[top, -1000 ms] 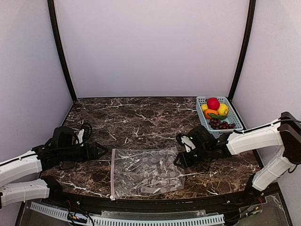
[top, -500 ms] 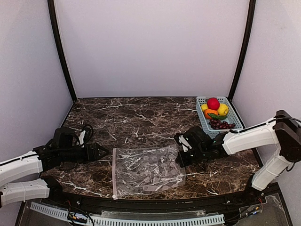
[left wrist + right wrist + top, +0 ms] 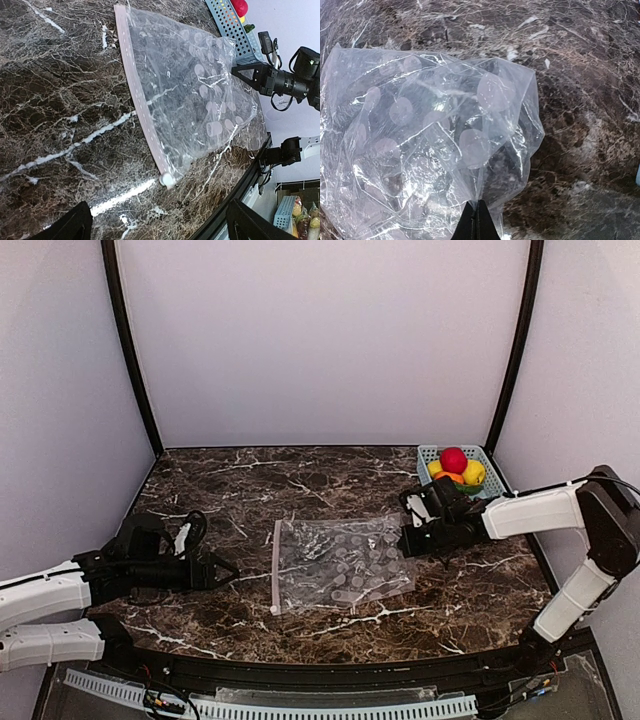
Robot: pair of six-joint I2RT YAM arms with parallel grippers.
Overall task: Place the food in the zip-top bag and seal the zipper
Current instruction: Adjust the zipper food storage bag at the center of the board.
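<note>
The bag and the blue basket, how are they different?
The zip-top bag is clear, floppy and empty; the basket is light blue, slatted and holds the toy fruits. The right end effector pinches the bag; nothing grips the basket. Both sit on the marble table.

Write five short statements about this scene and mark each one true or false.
1. The right pincer is shut on an edge of the zip-top bag. True.
2. The red apple lies inside the bag. False: it sits in the basket.
3. The left pincer grips the zipper. False: it is open and apart from the strip.
4. The zipper runs along the bag's edge nearest the left arm. True.
5. The bag holds no food. True.
</note>
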